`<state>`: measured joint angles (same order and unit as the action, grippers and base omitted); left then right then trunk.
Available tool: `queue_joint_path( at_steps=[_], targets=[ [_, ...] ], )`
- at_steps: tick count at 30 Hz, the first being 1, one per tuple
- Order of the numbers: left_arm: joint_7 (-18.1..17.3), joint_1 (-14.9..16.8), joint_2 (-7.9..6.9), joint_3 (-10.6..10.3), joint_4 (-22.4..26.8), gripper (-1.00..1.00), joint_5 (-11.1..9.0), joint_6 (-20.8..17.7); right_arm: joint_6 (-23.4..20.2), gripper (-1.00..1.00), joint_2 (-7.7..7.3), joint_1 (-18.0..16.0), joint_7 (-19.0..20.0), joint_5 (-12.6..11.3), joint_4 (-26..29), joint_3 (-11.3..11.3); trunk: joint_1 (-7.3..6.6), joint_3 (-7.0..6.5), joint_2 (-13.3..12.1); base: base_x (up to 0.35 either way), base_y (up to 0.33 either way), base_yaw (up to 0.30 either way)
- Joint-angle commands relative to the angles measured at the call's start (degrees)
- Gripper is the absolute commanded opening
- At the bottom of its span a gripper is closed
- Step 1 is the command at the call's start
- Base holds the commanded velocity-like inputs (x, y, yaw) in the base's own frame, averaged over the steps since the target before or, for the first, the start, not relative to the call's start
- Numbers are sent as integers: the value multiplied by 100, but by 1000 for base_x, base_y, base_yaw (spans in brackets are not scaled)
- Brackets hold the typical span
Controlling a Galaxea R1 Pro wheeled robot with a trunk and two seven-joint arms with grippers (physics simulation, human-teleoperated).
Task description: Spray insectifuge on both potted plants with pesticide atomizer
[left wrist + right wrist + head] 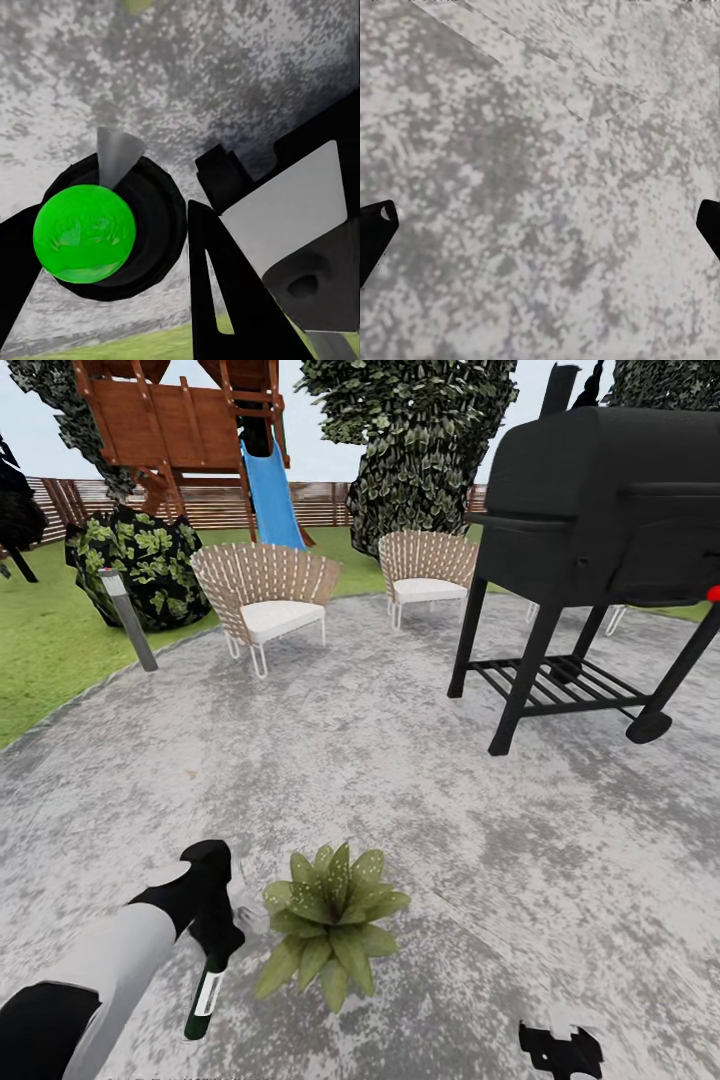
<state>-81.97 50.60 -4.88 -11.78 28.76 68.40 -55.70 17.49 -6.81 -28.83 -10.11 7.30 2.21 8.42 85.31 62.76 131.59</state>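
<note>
On the mottled grey patio (380,760), the left gripper (215,920) is clamped around the pesticide atomizer (205,1000), which hangs tilted with its body pointing down and a pale label on its side whose writing is too small to read. Just beside it, to the right in the head view, sits one potted plant (330,925), whitish specks dotted over its leaves. The left wrist view shows the bottle (112,225) end-on, a bright green round face and a grey spray cone above paving. Open paving stretches ahead toward two wicker chairs (265,600); a black grill (600,530) crowds the right, and the lawn (50,640) with a grey bollard lamp (128,618) edges the left. The right gripper (560,1050) hangs low with its fingertips (375,232) spread wide over bare paving.
</note>
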Motion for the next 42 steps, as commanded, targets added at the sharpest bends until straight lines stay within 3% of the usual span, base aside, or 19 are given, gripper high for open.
queue_joint_path(
  at_steps=[1,4,6,8,10,16,20,23,29,35,37,42],
  targets=[
    [-67,6,54,-37,21,-100,44,-60,18,100,2,-2,-17,61,-8,46,-1,5,2,0,0,184],
    [-81,11,226,-58,39,-100,45,-59,19,100,4,-6,-17,61,-2,46,-1,6,2,0,0,204],
    [-82,12,241,-56,41,-100,47,-58,20,100,4,-7,-10,61,-2,46,-1,7,2,0,0,63],
    [-87,3,189,-53,30,-100,49,-42,18,100,4,-6,-1,61,-3,46,-1,7,2,0,0,17],
    [-65,-11,-46,-46,33,-100,45,-47,18,100,4,-6,-7,61,-1,46,-1,8,2,0,0,2],
    [-15,-1,183,-58,267,-100,82,-63,18,100,4,-6,-17,61,-1,46,-1,9,2,0,-164,113],
    [-3,-13,175,-75,267,-100,116,-63,18,100,4,-8,-17,61,3,46,-1,9,2,86,-214,267],
    [25,-157,81,-55,253,-100,120,-50,18,100,-1,-6,-17,61,3,50,-1,9,2,58,-43,255],
    [540,-790,-177,-37,261,-100,54,-38,18,100,-29,-4,-17,75,-15,46,-1,9,2,4,-3,35],
    [881,-854,-31,-14,404,-100,42,-57,18,100,-49,0,-12,78,-27,45,-1,9,2,0,0,0],
    [1235,-900,-29,-10,355,-100,23,-47,18,100,-53,-2,-13,78,-28,46,-1,9,2,0,0,0],
    [1376,-1115,-2,-10,415,-100,-96,-46,18,100,-50,0,-17,78,-23,46,-1,9,2,0,0,0]
  ],
)
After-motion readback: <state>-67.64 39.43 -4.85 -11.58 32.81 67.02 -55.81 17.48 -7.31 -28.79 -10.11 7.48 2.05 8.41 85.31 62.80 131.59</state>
